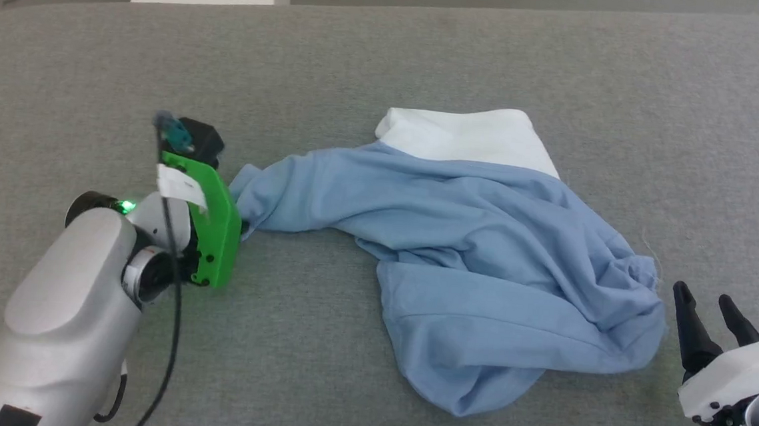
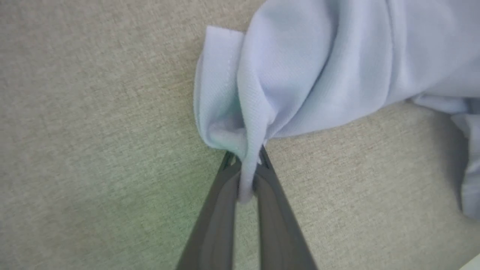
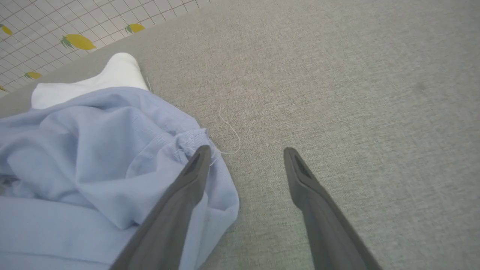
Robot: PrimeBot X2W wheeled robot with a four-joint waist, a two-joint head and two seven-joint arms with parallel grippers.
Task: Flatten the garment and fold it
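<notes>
The left jaws were pinched shut on a bunched fold at the left end of the garment [image 2: 300, 75]. The right jaws stood wide open and empty near its right hem. The garment lay crumpled mid-desk [image 1: 430, 56], with its white lining [image 1: 465, 135] on the far side.

Sky-blue garment [image 1: 483, 260] with white panel; grey flecked table [image 1: 430, 56]; bright green wrist bracket [image 1: 218, 228]; white grid-lined surface [image 3: 45, 22] printed with yellow lemons.

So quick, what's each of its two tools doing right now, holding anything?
Left tool: shut on a bunched edge of the garment.
Right tool: open, holding nothing.
</notes>
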